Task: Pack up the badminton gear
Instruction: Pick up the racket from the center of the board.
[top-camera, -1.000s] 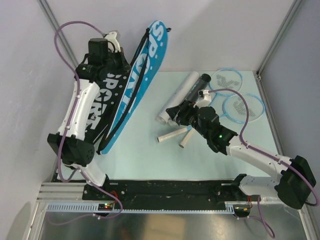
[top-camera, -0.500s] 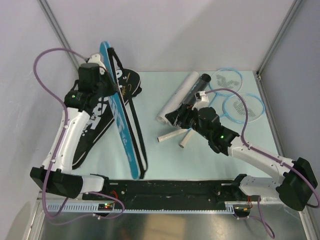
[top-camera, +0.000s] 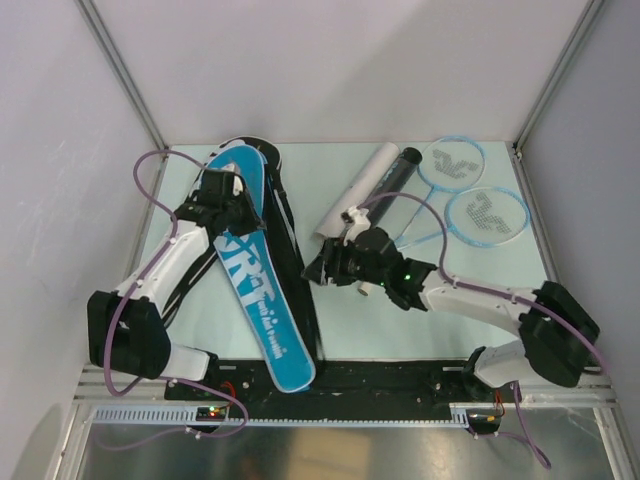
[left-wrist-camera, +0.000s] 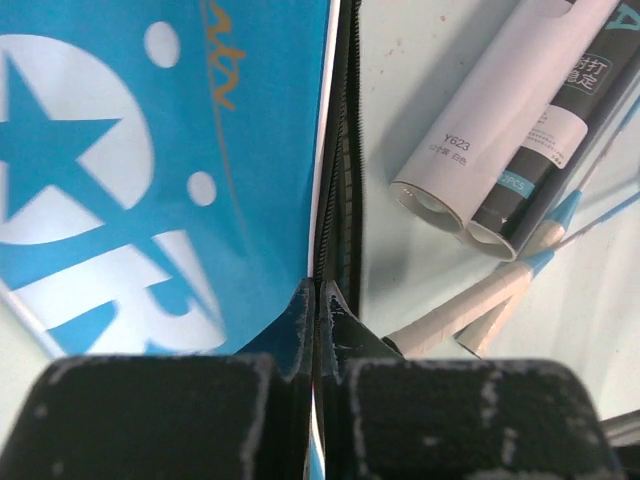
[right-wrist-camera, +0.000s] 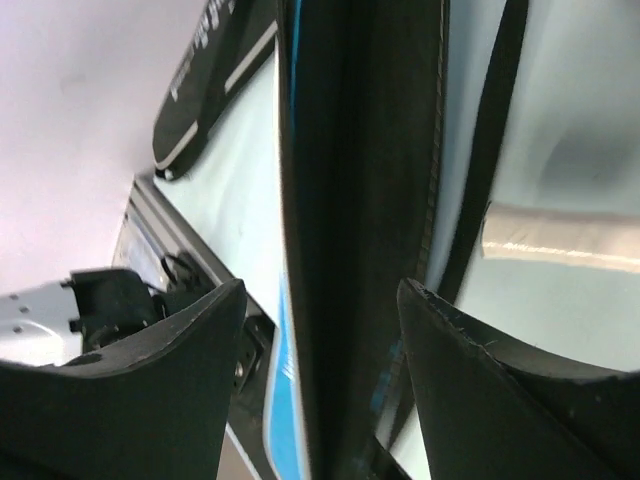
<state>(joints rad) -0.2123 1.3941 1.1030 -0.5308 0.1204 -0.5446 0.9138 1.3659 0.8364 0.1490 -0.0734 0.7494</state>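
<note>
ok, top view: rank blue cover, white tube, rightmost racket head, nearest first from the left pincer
1. blue cover: clamped in the left pincer, left side.
2. white tube: centre back, to its right.
3. rightmost racket head: far right.

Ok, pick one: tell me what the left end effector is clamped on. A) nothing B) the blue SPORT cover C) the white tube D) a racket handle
B: in the left wrist view the left end effector is pinched shut on the edge of the blue SPORT cover, while the white tube lies apart from it.
</note>
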